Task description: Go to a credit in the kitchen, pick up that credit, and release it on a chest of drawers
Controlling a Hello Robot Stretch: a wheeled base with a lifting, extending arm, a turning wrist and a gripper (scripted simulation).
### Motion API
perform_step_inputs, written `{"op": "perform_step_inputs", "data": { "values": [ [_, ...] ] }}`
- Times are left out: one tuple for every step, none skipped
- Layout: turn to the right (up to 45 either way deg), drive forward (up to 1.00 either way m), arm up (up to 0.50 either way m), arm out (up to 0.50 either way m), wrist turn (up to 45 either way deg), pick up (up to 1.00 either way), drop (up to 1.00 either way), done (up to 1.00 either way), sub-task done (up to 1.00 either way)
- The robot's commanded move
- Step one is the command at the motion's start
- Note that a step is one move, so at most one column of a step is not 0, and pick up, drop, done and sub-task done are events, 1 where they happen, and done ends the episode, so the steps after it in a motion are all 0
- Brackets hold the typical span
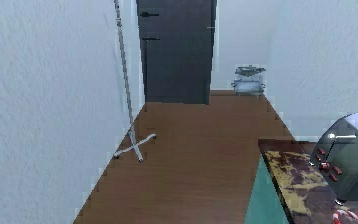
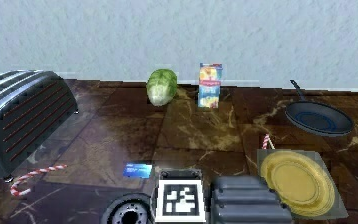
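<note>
Countertop (image 2: 187,130) of dark marbled stone spreads across the arm side view, while the forward view looks down a wood floor to a dark door (image 1: 177,50). A grey toaster (image 2: 27,115) sits at the stone's left. Then come the arm (image 2: 249,200), a yellow plate (image 2: 297,180), a dark frying pan (image 2: 319,120), a green lettuce (image 2: 163,86) and a small carton (image 2: 210,84) by the wall. The credit card (image 2: 139,168) (a small blue slip) lies flat just beyond the gripper (image 2: 130,207). Whether its fingers hold anything cannot be told.
</note>
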Motion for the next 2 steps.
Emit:
{"op": "perform_step_inputs", "data": {
  "values": [
    [0.0,0.00,0.00,0.14,0.0,0.00,0.00,0.00,0.00],
    [0.0,0.00,0.00,0.00,45.0,0.00,0.00,0.00,0.00]
  ]
}}
